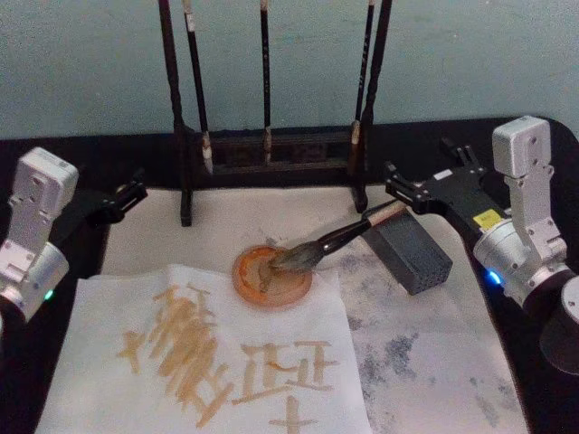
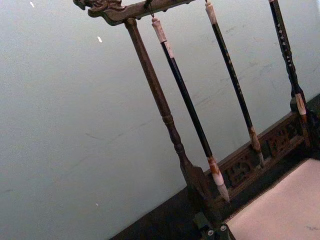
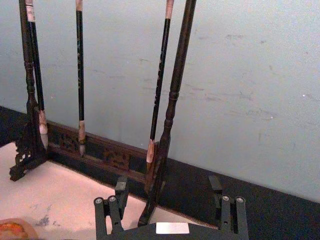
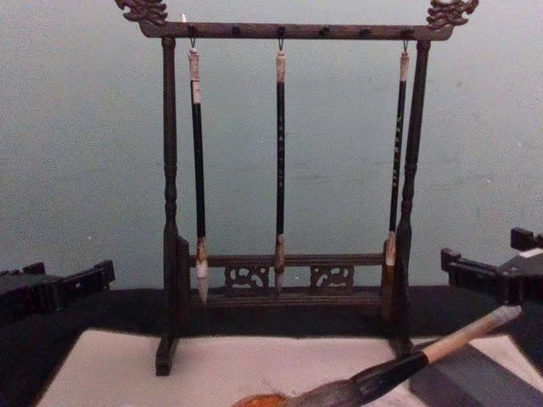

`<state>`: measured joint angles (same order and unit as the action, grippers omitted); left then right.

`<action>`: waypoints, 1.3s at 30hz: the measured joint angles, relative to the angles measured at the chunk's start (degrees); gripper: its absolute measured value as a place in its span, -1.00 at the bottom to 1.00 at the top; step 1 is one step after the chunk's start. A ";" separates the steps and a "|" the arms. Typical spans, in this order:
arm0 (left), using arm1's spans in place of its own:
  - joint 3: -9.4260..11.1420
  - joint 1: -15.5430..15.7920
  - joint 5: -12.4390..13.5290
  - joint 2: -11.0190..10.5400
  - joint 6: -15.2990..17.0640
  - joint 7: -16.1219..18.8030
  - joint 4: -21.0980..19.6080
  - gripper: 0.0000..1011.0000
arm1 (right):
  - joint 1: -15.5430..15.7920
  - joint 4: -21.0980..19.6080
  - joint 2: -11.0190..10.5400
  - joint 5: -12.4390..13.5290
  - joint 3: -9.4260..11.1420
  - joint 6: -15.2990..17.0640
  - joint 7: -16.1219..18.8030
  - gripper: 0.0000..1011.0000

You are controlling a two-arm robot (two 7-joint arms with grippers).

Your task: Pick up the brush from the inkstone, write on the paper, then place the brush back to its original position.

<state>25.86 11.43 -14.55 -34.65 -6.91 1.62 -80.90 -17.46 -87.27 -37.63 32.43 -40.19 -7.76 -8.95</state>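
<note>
The brush (image 1: pixel 339 239) lies tilted, its bristle tuft resting in the round orange inkstone (image 1: pixel 272 277) and its pale handle end propped on the dark grey block (image 1: pixel 413 252) to the robot's right; in the chest view the handle rises toward the right at a shallow angle. The paper (image 1: pixel 208 362) sits in front of the inkstone, toward the robot, and already carries several tan strokes, so I judge the writing is likely done and the brush is back on its rest (or else a fresh pick-up is about to begin; I cannot tell which). The right gripper (image 1: pixel 395 192) hangs just beyond the handle's end, close to it but not touching, with its fingers (image 3: pixel 121 192) standing apart and nothing between them. The left gripper (image 1: pixel 136 193) is parked at the left edge of the mat, well away from the brush, fingers wide open and holding nothing. If the step in hand is a pick-up, the right gripper should come down onto the pale handle section above the black collar, jaws across the handle's axis, and lift along the tilt so the tuft leaves the inkstone cleanly without dragging ink over the white mat (image 1: pixel 452 362). It should stay clear of the wooden brush rack (image 4: pixel 284 280) just behind.
</note>
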 joint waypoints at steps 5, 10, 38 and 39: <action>0.00 0.00 0.00 0.00 0.00 0.00 0.00 0.98 | -0.47 1.47 1.12 0.13 0.51 -0.10 0.88 0.99; 0.00 0.00 0.00 0.00 0.00 0.00 0.00 0.98 | -1.00 2.79 2.28 0.34 1.10 -0.10 1.96 0.99; 0.00 0.00 0.00 0.00 0.00 0.00 0.00 0.98 | -0.87 2.46 1.94 0.35 0.89 -0.03 1.76 0.99; 0.00 0.00 0.00 0.00 0.00 0.00 0.00 0.98 | -0.87 2.46 1.94 0.35 0.89 -0.03 1.76 0.99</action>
<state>25.86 11.43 -14.55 -34.65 -6.91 1.62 -80.90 -18.33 -84.81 -35.69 32.78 -39.30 -7.79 -7.19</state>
